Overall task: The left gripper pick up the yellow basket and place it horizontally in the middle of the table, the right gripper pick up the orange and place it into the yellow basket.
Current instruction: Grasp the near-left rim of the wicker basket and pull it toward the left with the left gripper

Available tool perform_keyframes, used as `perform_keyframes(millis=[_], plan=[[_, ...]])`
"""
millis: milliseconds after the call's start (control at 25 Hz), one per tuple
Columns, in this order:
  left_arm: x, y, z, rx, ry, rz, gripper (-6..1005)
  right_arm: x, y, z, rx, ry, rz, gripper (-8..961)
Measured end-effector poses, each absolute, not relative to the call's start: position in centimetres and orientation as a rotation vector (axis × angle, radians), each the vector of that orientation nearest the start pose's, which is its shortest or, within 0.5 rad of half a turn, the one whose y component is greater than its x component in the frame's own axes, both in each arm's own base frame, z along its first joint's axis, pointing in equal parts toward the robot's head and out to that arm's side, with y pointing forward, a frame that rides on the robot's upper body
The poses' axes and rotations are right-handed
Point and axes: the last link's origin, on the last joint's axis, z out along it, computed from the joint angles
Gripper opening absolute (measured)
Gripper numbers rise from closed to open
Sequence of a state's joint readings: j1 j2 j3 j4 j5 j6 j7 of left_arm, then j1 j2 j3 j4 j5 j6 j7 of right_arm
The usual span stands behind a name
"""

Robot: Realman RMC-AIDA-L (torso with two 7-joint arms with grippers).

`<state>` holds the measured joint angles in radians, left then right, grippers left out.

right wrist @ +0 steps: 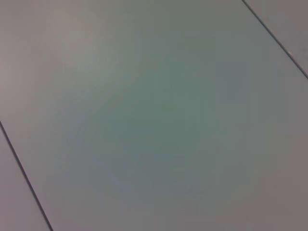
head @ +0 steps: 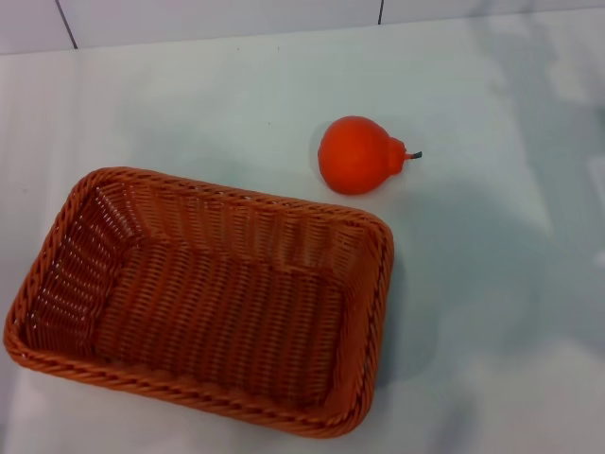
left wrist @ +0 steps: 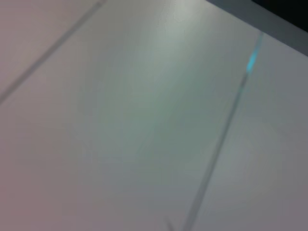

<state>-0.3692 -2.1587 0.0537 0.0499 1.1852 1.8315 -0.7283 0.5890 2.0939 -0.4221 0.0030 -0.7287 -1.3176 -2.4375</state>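
Observation:
The basket [head: 203, 298], a large orange-brown woven wicker basket, lies empty on the white table [head: 492, 312] at the front left of the head view, turned a little askew. The orange [head: 359, 155], a small bright orange fruit with a dark stem pointing right, rests on the table just beyond the basket's far right corner, apart from it. Neither gripper shows in any view. Both wrist views show bare white surface with thin dark seams, the left one also a grey and black edge at its top right corner.
A seam line and panel joints run along the table's far edge [head: 236, 40]. Bare tabletop stretches to the right of the basket and the orange.

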Motion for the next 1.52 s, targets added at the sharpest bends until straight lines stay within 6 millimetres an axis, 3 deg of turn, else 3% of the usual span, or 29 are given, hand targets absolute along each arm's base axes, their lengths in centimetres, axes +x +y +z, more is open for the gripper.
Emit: perform_keyframes(millis=[160,400,560,680,720,760,840,1040,1280,1520], plan=[[-31.0,27.9,6.0,-1.423,-0.546,-1.47,870,31.5,36.3,3.8,-0.835,-1.242,-1.376,776],[-30.6,31.4,10.4,-1.879,-0.79,-1.353,867,31.5,36.3,4.1,-0.83,-1.233,-1.375,777],[-29.7,32.8,13.1,-2.113,-0.99,-1.087,865,31.5,36.3,4.1,-0.834,-1.228,-1.374,777],[-29.0,33.1,14.1,-2.202,-1.121,-0.833,863,31.6,36.3,4.1,-0.835,-1.227,-1.374,777],[-29.0,33.1,14.1,-2.202,-1.121,-0.833,862,31.6,36.3,4.1,-0.836,-1.227,-1.375,777],[-28.3,33.0,14.8,-2.248,-1.194,-0.657,862,31.6,36.3,4.1,-0.836,-1.227,-1.374,777],[-27.6,32.8,15.2,-2.279,-1.222,-0.572,861,31.6,36.3,4.0,-0.841,-1.226,-1.375,777],[-26.0,32.3,14.8,-2.34,-1.298,-0.353,858,31.7,36.3,4.0,-0.846,-1.225,-1.376,776],[-25.0,32.6,12.0,-2.353,-1.4,-0.161,854,31.7,36.3,4.0,-0.846,-1.223,-1.377,776],[-25.5,33.0,10.3,-2.306,-1.431,-0.019,851,31.9,36.1,4.0,-0.851,-1.219,-1.383,777]])
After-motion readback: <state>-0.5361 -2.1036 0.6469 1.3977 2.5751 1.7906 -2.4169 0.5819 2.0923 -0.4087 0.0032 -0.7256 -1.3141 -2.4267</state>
